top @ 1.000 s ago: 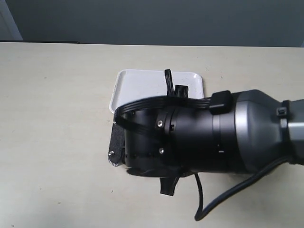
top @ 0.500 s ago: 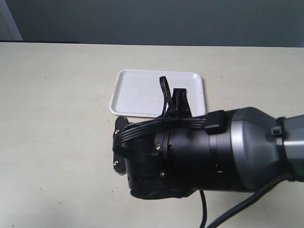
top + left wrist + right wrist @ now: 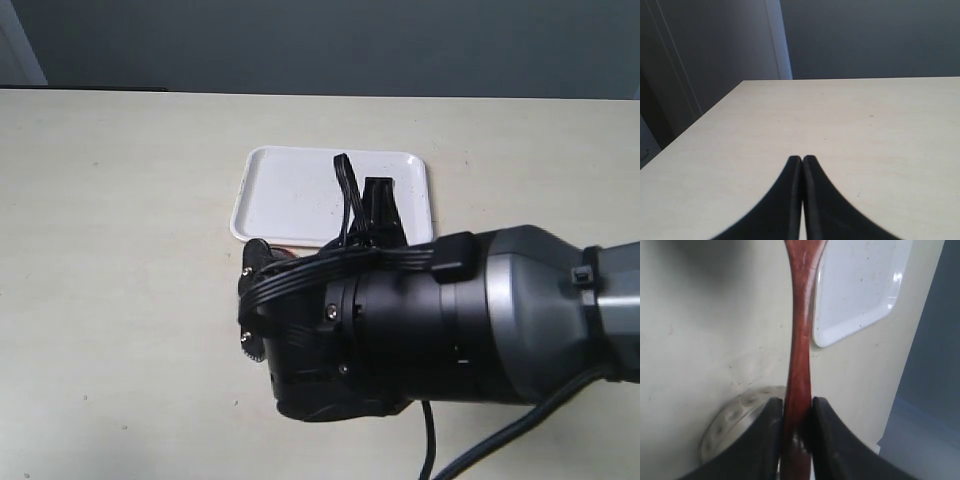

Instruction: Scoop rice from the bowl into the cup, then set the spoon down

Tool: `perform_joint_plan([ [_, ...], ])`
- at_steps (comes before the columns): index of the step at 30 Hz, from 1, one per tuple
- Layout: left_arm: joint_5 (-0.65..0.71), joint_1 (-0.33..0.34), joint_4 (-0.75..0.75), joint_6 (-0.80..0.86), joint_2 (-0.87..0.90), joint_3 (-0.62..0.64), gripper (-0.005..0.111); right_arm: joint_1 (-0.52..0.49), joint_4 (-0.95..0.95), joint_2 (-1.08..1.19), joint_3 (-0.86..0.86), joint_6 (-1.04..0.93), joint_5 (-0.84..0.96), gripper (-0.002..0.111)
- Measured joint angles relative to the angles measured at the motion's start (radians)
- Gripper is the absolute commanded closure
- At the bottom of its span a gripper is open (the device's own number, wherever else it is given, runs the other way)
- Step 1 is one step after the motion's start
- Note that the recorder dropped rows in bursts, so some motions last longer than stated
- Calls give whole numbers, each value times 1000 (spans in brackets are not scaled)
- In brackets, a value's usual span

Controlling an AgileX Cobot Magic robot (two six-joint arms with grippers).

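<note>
The dark reddish-brown wooden spoon runs straight out from my right gripper, which is shut on its handle. The spoon's head is cut off at the edge of the right wrist view. Beside the fingers lies the curved rim of a silver metal vessel with a dimpled wall; I cannot tell whether it is the bowl or the cup. No rice shows. In the exterior view my right arm hides the vessels, and a sliver of the spoon peeks out at its upper left. My left gripper is shut and holds nothing.
A white rectangular tray lies on the beige table behind the right arm; the same tray sits beside the spoon's far end. The left gripper hovers over bare tabletop near a table edge and a grey wall.
The right arm has shifted down in the exterior view, uncovering more of the tray. In the last half second it has barely moved, and a reddish sliver of spoon has appeared.
</note>
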Motion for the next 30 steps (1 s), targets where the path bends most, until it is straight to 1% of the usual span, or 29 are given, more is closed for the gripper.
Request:
perform_joint_plan([
  [9,0,0,0,0,0,0,106,6,-37,0,0,14,2,109],
  [17,0,0,0,0,0,0,106,41,-48,0,0,22,7,109],
  [30,0,0,0,0,0,0,106,41,-88,0,0,40,18,109],
])
